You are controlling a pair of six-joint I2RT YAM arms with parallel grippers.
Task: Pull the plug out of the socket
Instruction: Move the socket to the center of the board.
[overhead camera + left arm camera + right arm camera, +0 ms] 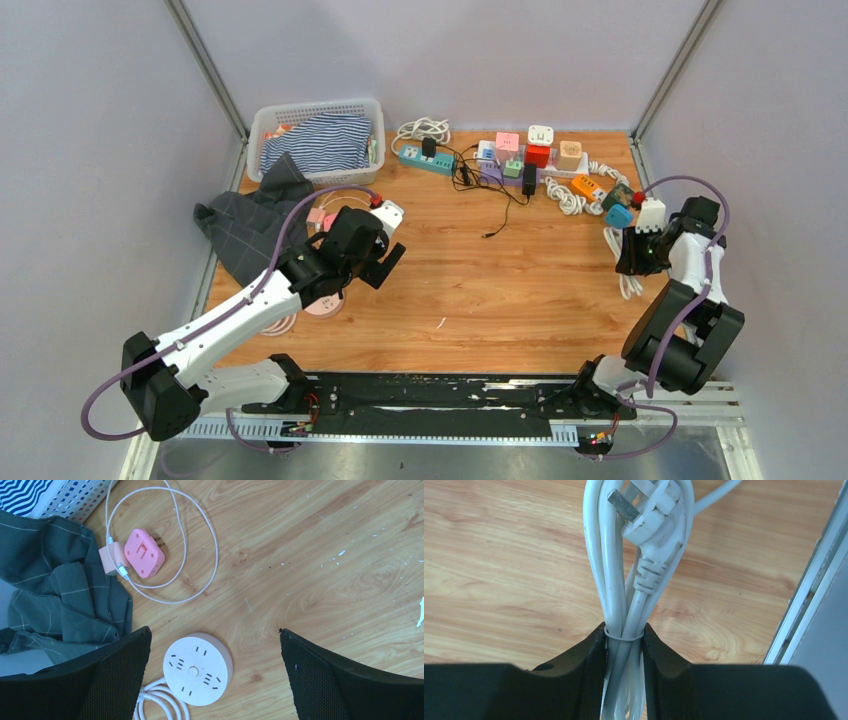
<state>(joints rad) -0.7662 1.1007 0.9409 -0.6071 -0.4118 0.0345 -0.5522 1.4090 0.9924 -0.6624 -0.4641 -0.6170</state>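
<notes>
My right gripper point(624, 635) is shut on a tied bundle of white cable point(616, 580). The bundle's white plug point(651, 510) sticks out past the fingers with bare prongs, in no socket. In the top view this gripper point(632, 258) is at the table's right side, over white cable. My left gripper point(215, 645) is open above a round white socket point(198, 669), with nothing plugged into it and nothing between the fingers. Beyond it lies a pink socket cube point(144, 553) with a pale pink charger point(111, 559) against its side.
A grey cloth point(245, 225) lies at the left, below a white basket point(315, 108) of striped fabric. Several coloured power strips and cube sockets point(530, 160) line the back, one teal strip point(428, 157) holding a black plug. A blue cube point(619, 215) sits beside the right wrist.
</notes>
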